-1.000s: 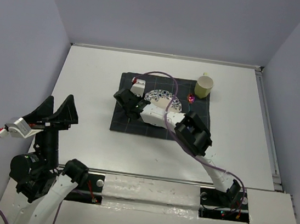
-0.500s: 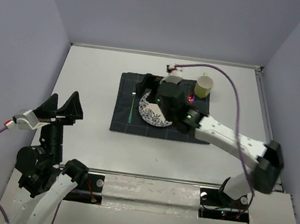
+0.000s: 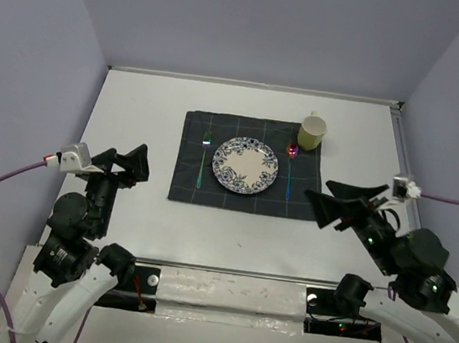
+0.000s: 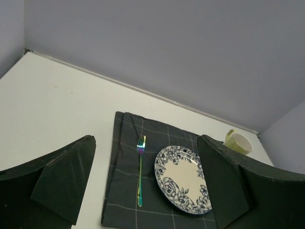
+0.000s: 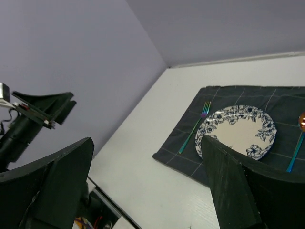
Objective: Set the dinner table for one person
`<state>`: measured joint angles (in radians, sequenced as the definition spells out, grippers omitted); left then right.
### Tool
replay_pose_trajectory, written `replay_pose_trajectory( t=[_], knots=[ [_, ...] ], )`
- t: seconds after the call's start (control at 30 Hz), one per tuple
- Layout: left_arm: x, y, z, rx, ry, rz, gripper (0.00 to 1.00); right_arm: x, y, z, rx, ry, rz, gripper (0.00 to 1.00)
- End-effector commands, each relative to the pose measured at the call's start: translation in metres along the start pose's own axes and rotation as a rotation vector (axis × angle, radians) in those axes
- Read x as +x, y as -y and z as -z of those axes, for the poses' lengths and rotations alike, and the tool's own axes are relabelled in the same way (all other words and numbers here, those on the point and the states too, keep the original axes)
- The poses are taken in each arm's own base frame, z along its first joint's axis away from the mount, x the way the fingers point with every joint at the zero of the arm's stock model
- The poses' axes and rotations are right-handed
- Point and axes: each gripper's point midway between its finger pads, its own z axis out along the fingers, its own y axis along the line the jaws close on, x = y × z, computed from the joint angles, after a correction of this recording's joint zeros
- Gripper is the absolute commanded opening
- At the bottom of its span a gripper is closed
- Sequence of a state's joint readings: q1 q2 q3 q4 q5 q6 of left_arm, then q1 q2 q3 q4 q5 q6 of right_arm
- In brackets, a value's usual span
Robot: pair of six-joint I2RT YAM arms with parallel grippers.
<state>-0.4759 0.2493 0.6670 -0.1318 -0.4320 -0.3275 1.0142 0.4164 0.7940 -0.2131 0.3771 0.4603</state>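
The white dinner table (image 3: 136, 108) carries a dark checked placemat (image 3: 185, 184). On the placemat lie a blue-flowered plate (image 3: 245, 165), a rainbow fork (image 3: 203, 161) to its left and a rainbow spoon (image 3: 290, 169) to its right. A yellow-green mug (image 3: 312, 132) stands at the placemat's far right corner. My left gripper (image 3: 123, 164) is open and empty, raised near the table's front left. My right gripper (image 3: 336, 201) is open and empty, raised off the placemat's front right corner. The left wrist view shows the fork (image 4: 140, 176), plate (image 4: 183, 179) and mug (image 4: 238, 141).
Purple walls close the table on three sides. A metal rail (image 3: 283, 278) runs along the near edge by the arm bases. The right wrist view shows the left arm (image 5: 33, 114) beyond the table's corner.
My right arm has pulled back from over the placemat to the front right, uncovering the plate, fork and spoon. My left gripper has shifted slightly right and forward.
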Motion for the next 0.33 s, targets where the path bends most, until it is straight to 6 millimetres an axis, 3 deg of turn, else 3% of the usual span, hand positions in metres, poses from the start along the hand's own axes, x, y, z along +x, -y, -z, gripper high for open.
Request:
replay_pose_trajectory(
  t=[0.0,0.17,0.3],
  knots=[
    [-0.003,0.016,-0.006,0.037,-0.039,0.028,0.99,0.003,0.022,0.033,0.006,0.037,0.029,1.0],
    [0.03,0.016,-0.019,0.021,-0.164,-0.047,0.99,0.001,0.045,0.046,0.07,0.107,-0.002,1.0],
    [0.02,0.031,-0.02,0.089,-0.139,-0.033,0.99,-0.002,0.046,0.047,0.076,0.112,0.016,1.0]
  ],
)
